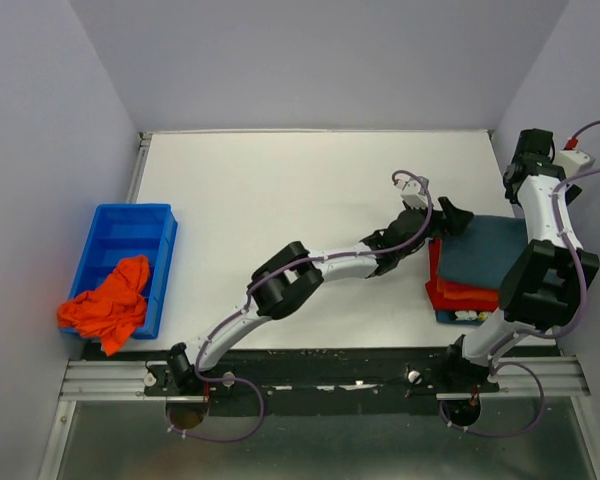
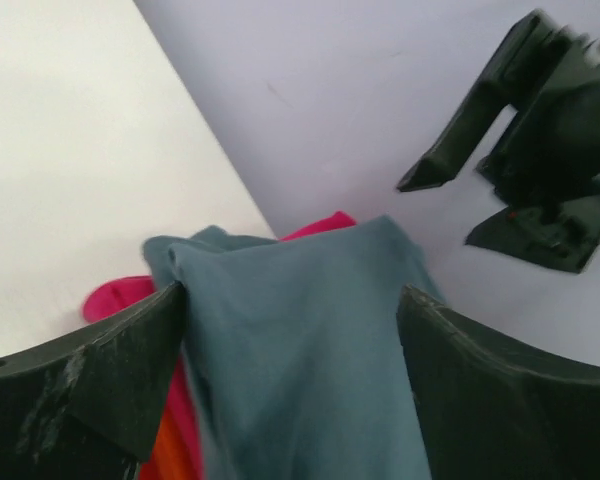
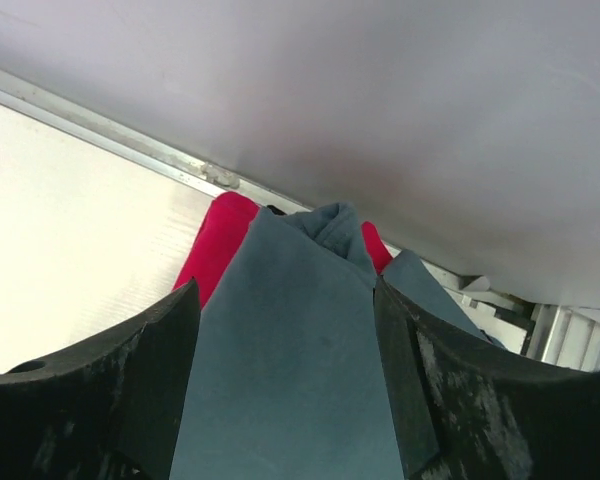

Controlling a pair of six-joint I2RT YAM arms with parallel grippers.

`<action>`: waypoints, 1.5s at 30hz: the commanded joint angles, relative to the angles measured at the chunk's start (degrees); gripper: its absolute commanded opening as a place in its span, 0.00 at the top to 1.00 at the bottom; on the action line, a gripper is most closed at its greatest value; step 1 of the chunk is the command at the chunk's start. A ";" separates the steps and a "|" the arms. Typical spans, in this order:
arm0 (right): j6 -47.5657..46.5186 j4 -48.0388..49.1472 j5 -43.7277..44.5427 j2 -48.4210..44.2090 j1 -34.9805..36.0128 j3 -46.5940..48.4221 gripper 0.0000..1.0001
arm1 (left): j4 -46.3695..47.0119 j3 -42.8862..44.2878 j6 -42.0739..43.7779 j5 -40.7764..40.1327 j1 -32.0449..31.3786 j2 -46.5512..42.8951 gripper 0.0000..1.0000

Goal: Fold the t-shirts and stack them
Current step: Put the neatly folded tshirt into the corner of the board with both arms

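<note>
Slate grey-blue t-shirt (image 1: 485,250): lies atop the red and orange stack (image 1: 460,295). Left gripper (image 2: 292,300), right gripper (image 3: 285,290): jaws spread wide astride it, apparently released.

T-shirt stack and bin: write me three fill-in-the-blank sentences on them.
The grey-blue shirt lies on ____ of the stack. The loose shirt draped over the blue bin is ____. The left claw and right claw both stand ____.
Missing: top; orange; open.

A blue bin (image 1: 130,228) sits at the white table's (image 1: 280,200) left edge.
</note>
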 commanded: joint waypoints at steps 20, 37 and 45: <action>21.17 -18.87 1.82 -23.45 -0.52 -14.69 0.99 | -6.72 -3.86 7.47 8.56 2.04 -9.91 0.77; 34.16 -19.74 0.23 -13.53 -8.08 -28.14 0.99 | -12.37 13.84 -5.37 17.54 0.89 9.53 1.00; 36.06 -26.90 4.82 -22.38 -6.77 -19.45 0.99 | -7.43 1.62 0.07 14.91 0.72 -3.20 1.00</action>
